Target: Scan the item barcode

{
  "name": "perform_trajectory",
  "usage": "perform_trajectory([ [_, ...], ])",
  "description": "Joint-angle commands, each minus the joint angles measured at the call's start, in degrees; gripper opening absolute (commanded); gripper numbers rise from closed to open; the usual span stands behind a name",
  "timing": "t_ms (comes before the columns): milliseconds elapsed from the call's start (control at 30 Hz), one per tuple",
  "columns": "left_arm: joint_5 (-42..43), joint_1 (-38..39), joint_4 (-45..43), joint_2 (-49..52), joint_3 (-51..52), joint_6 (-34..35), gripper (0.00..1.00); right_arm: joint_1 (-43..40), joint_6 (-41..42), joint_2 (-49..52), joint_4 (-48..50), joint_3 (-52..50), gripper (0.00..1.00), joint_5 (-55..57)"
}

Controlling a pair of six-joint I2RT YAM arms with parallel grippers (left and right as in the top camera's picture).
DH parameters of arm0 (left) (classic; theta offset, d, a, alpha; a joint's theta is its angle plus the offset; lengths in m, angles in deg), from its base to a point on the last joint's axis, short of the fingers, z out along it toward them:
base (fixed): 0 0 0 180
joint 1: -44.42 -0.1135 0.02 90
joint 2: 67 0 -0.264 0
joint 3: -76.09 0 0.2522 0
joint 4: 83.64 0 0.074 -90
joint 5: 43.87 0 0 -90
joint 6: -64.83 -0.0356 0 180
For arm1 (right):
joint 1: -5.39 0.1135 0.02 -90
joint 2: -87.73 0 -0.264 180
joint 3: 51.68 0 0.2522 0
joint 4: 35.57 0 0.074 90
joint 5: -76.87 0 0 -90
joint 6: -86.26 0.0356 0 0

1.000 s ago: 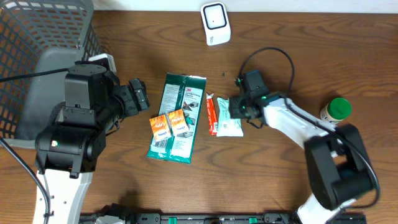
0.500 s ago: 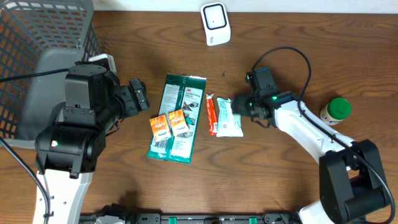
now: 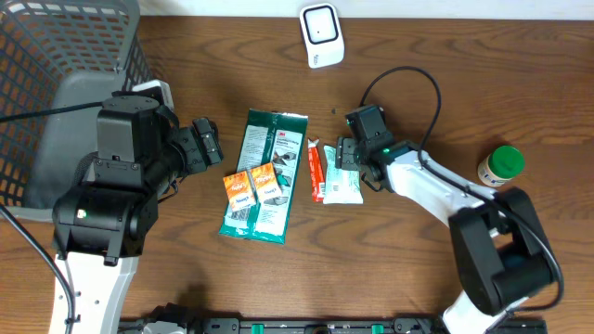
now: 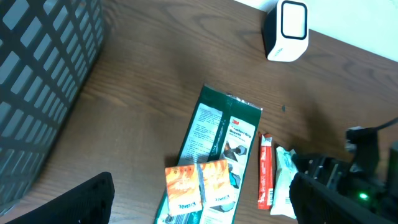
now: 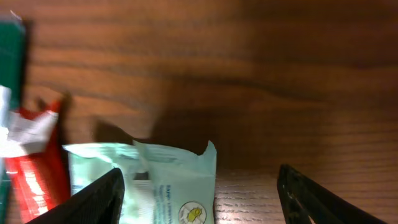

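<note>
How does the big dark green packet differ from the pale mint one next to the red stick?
Colour: the green packet is dark, the mint packet pale. Size: the green packet is clearly longer and wider than the mint packet. Load: two orange sachets lie on the green packet; nothing lies on the mint packet, which lies below the open right gripper. Both lie flat on the table.
</note>
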Motion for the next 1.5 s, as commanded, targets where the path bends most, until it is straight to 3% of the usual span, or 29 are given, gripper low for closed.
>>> perform_trajectory([
  [0, -0.9, -0.2, 0.0, -0.1, -0.7, -0.1, 0.90, 0.5, 0.4, 1.7, -1.1, 0.4, 0.73, -1.2],
  [367, -0.9, -0.2, 0.0, -0.1, -0.7, -0.1, 0.90, 0.3, 2.8, -0.1, -14.4, 0.4, 0.60, -0.4],
  [533, -0.9, -0.2, 0.0, -0.1, -0.7, -0.1, 0.90, 0.3, 6.4, -0.1, -18.6, 0.4, 0.62, -3.2],
  [833, -0.9, -0.2, 0.0, -0.1, -0.7, -0.1, 0.91, -2.6, 5.6, -3.3, -19.1, 0.4, 0.71, -7.0],
  [1467, -0.9, -0.2, 0.0, -0.1, -0.7, -0.1, 0.90, -6.2, 6.4, -3.2, -19.1, 0.3, 0.71, -17.5],
])
